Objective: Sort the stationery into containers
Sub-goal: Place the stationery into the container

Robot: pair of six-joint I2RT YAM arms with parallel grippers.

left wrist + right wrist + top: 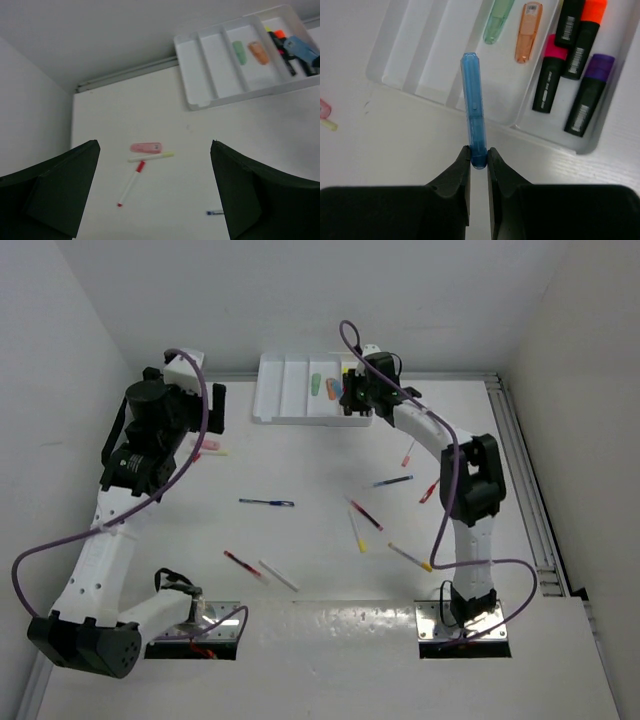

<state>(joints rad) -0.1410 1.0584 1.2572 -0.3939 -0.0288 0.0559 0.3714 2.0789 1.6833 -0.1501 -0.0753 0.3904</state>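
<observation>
My right gripper is shut on the lower end of a blue translucent highlighter, which points out over the near wall of the white divided tray. In that tray lie a green highlighter and an orange one. Black highlighters with pink, orange and purple caps fill its right compartment. My left gripper hangs open high over the far left of the table. Below it lie a pink highlighter, a yellow-tipped pen and a red pen.
Several thin pens are scattered mid-table, among them a blue pen, a red one and a yellow one. White walls close in the table on the left and at the back. A metal rail runs along the right edge.
</observation>
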